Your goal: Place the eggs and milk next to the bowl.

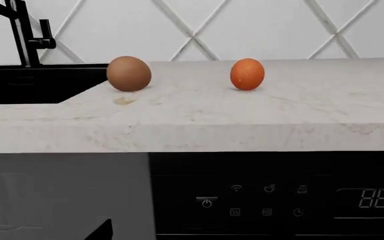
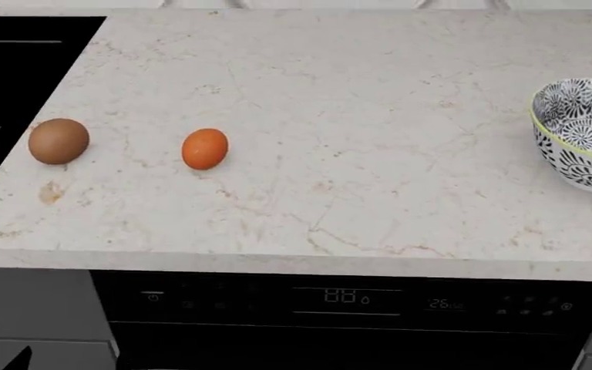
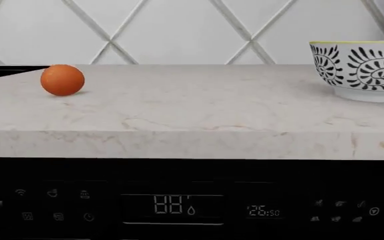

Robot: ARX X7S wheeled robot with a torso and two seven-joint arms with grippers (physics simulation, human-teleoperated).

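A pale marble-patterned countertop [image 2: 378,154] runs across the head view, backed by a white wall with a diamond lattice [image 1: 245,25]; below its front edge sits a black appliance panel [image 2: 358,301] with a lit digital display; a dark sink [image 2: 8,85] is cut into the counter at the left, and a black faucet [image 1: 25,35] rises behind it in the left wrist view.

The brown egg [image 2: 58,141] lies on the counter just beside the sink's edge; the orange egg [image 2: 204,149] lies near it, to its right, the two apart and not touching; a faint tan smudge [image 2: 50,193] marks the stone in front of the brown egg.

The bowl [image 2: 584,131], black-and-white patterned with a thin yellow rim, stands upright at the far right of the counter, partly cut off by the frame edge, well apart from both eggs; the milk appears in none of the views.

Only a dark fingertip of the left gripper shows, at the bottom edge, so how far each is open, or whether it holds anything, cannot be told.
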